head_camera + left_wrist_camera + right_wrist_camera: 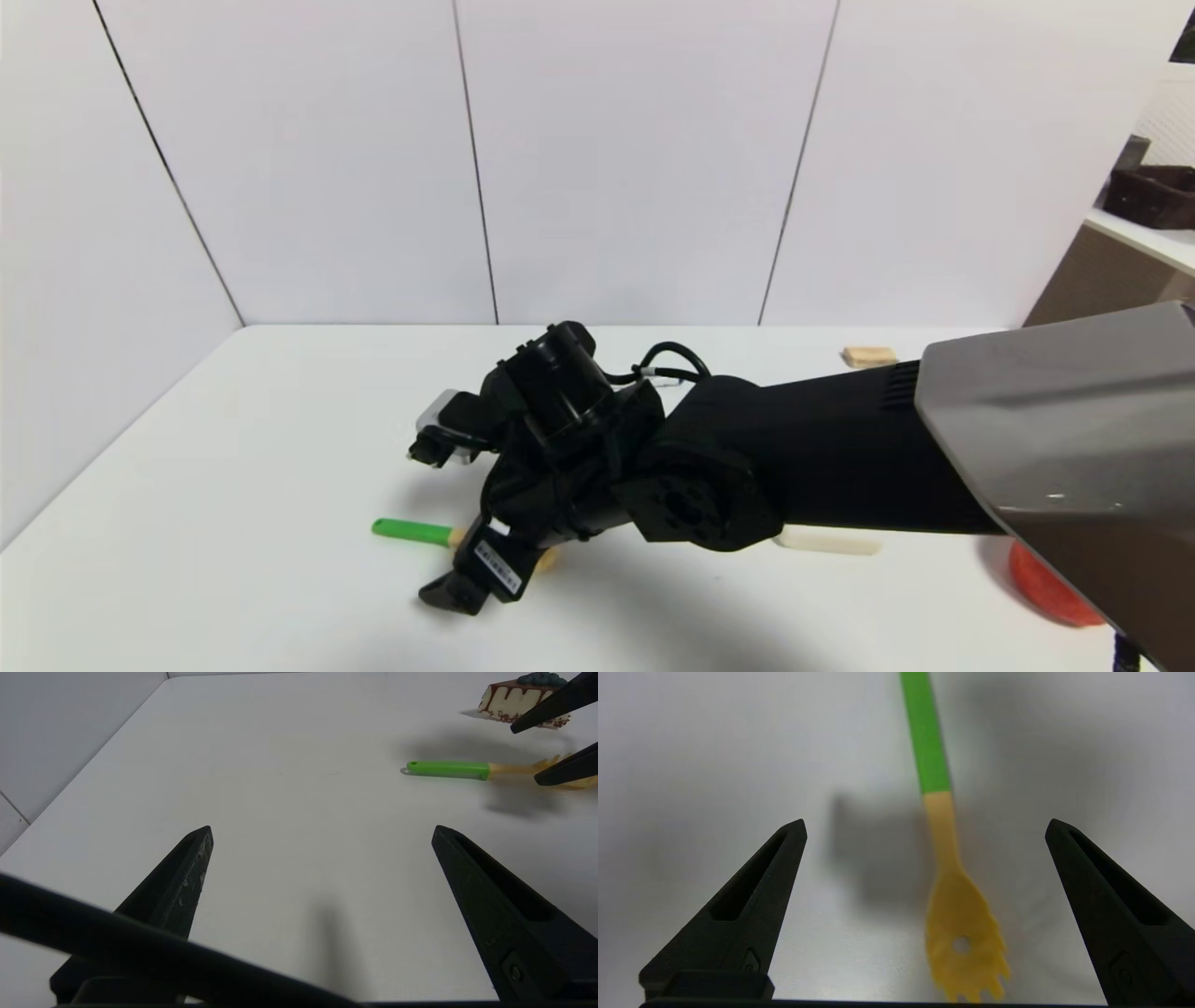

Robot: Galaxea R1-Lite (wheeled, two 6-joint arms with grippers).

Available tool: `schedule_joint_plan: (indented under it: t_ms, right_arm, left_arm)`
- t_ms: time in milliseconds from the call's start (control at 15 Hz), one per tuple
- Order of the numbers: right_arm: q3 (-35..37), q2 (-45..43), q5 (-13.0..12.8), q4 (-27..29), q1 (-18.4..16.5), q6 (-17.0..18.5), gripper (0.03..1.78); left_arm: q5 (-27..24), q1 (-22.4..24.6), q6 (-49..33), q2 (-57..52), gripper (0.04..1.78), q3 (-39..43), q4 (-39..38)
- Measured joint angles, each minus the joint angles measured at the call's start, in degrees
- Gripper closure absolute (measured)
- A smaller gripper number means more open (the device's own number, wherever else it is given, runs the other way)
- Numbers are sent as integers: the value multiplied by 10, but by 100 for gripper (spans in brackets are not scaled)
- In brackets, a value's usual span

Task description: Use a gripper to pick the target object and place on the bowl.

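The toy pasta spoon [943, 858] lies flat on the white table, with its green handle [411, 532] pointing left and its pale yellow toothed head under my right gripper. My right gripper [924, 826] is open and hovers just above the spoon, one finger on each side of its neck and head, touching nothing. It also shows in the head view [439, 523] and in the left wrist view [524, 756]. My left gripper [322, 830] is open and empty, low over bare table to the left of the spoon [448, 769]. The bowl cannot be made out.
A pale beige strip [826, 541] shows under my right forearm, the rest hidden. A red apple [1046, 583] sits at the front right. A small tan block [868, 356] lies at the back right. A toy cake slice [514, 700] stands behind the spoon.
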Motion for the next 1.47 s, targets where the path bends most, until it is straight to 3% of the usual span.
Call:
schedule_joint_plan:
  t_ms: [267, 533, 933, 1133, 1467]
  right_arm:
    - [-1, 14, 16, -9, -7, -21, 4]
    - [-1, 25, 82, -57, -21, -21, 4]
    - [3, 34, 84, -72, -25, -26, 4]
    - [7, 38, 82, -67, -29, -48, 4]
    - [7, 38, 80, -24, -38, -78, 4]
  left_arm:
    - [0, 0, 0, 0, 13, 0, 0]
    - [0, 0, 0, 0, 13, 0, 0]
    - [0, 0, 0, 0, 13, 0, 0]
    - [0, 0, 0, 0, 13, 0, 0]
    - [0, 0, 0, 0, 13, 0, 0]
